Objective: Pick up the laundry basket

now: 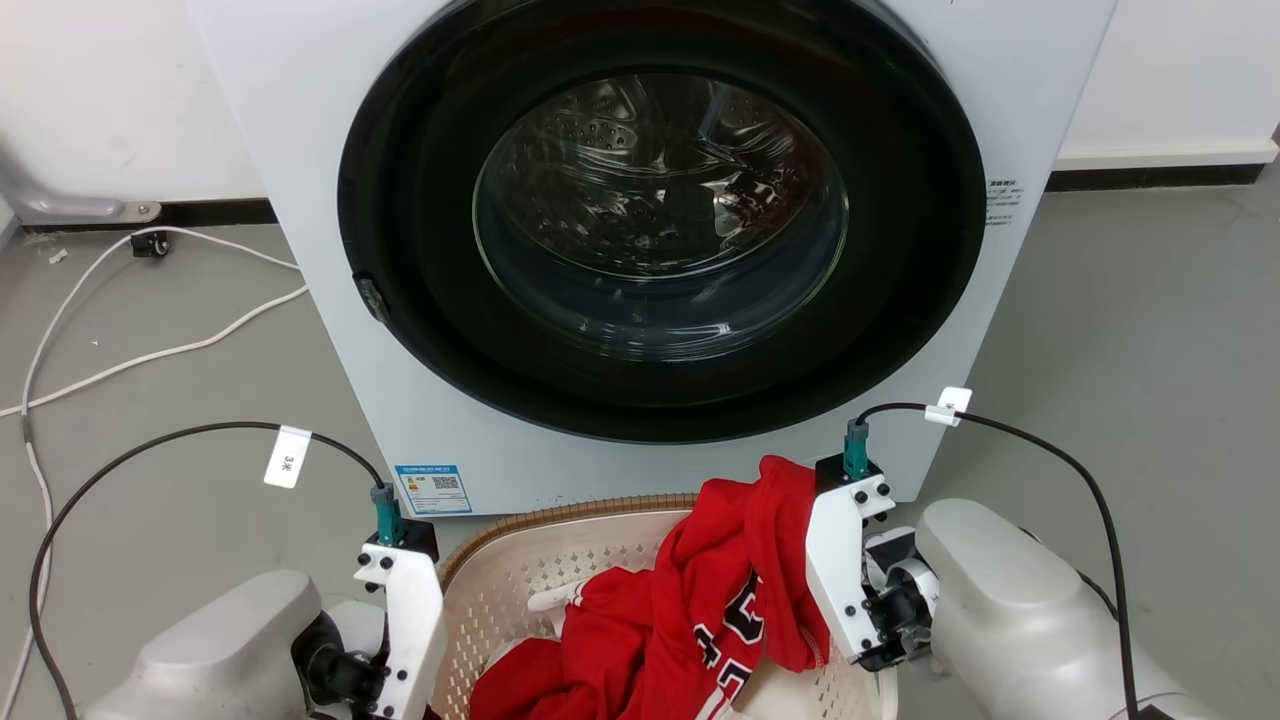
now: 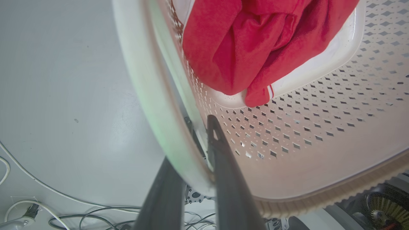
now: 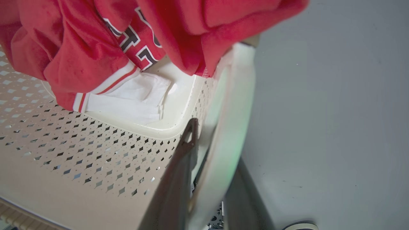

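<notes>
Laundry basket [image 1: 500,590] sat on floor [image 1: 1150,300] before washer [image 1: 290,150], spanning crosswise between my arms. Left jaws were clamped on left loop handle [image 2: 143,80], right jaws on right handle [image 3: 236,105]; equally near, so lift level.

A cream-white perforated plastic laundry basket [image 1: 500,600] is dotted with diamond-shaped holes and edged by a brown woven-look rim [image 1: 600,506]. A crumpled red fabric jersey [image 1: 690,620] is marked with white-edged dark lettering and trimmed in white-and-red stripes. A white box-shaped washing machine [image 1: 560,470] is fronted by a black round door ring [image 1: 420,300] and tagged with a small blue label [image 1: 433,488]. The smooth floor [image 1: 1150,320] is seen in plain grey. The left gripper [image 2: 196,140] is fitted with long dark grey fingers [image 2: 223,166].
</notes>
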### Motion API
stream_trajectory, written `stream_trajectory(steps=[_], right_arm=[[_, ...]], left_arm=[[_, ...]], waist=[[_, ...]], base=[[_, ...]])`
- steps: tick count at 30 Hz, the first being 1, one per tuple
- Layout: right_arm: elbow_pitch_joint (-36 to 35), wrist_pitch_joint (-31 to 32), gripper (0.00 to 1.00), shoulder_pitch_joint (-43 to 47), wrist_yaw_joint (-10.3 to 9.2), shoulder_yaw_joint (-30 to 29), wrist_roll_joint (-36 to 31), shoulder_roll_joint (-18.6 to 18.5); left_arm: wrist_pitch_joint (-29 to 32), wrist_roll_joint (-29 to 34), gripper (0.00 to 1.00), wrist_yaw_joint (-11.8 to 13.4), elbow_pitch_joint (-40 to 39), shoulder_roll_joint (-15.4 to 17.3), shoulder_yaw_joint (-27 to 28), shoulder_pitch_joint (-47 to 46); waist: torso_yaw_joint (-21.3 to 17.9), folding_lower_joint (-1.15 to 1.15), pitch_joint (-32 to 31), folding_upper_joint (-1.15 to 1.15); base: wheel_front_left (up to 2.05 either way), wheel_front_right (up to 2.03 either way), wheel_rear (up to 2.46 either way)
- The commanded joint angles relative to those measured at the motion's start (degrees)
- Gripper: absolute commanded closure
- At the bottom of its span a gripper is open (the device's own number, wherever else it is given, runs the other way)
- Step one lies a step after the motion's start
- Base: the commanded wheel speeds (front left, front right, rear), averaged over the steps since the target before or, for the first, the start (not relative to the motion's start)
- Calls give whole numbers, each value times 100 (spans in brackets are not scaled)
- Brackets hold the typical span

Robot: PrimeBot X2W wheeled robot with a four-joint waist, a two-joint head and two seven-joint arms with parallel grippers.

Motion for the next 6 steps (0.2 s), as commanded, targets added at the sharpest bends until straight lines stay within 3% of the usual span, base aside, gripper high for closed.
stream_trajectory(steps=[1, 6], right_arm=[[1, -25, 100, -102, 0, 27, 5, -54], [18, -37, 100, -85, 0, 75, 58, -54]], left_arm=[[42, 33, 100, -13, -6, 46, -30, -56], [53, 17, 100, -12, -2, 34, -29, -32]], waist=[[0, 0, 0, 0], [-3, 0, -11, 0]], base=[[0, 0, 0], [0, 0, 0]])
